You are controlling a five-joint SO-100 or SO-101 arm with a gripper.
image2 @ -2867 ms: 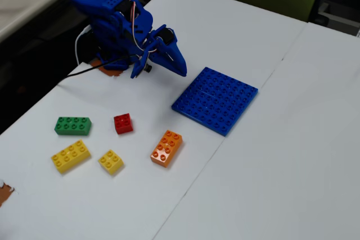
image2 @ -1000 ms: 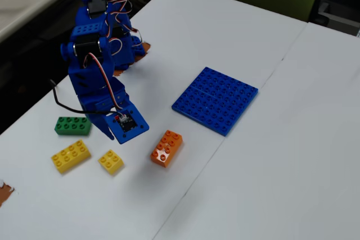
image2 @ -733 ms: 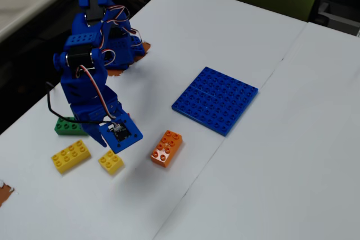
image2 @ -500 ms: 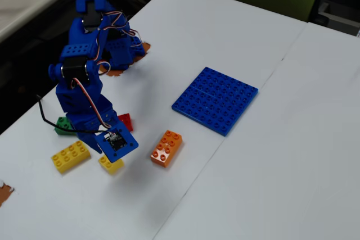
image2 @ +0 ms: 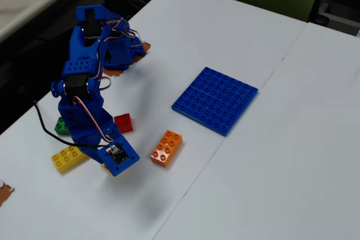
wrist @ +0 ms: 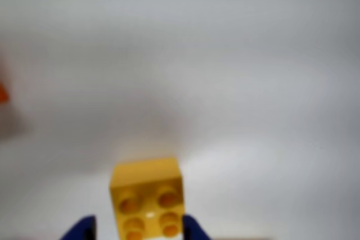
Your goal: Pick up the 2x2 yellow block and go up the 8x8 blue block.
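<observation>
The claw (wrist: pixel 135 233) stands open astride the 2x2 yellow block (wrist: pixel 147 196), gripping nothing, well apart from the 8x8 blue block (image2: pixel 215 99)

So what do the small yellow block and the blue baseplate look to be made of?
The 2x2 yellow block looks like moulded plastic: uniform colour, four round studs, slightly glossy, though the wrist view is blurred. The 8x8 blue block also looks like rigid plastic, thin and flat, with a regular stud grid and soft sheen.

My wrist view is soft and blurred throughout under even light; the fixed view is sharp, with faint, diffuse shadows.
</observation>
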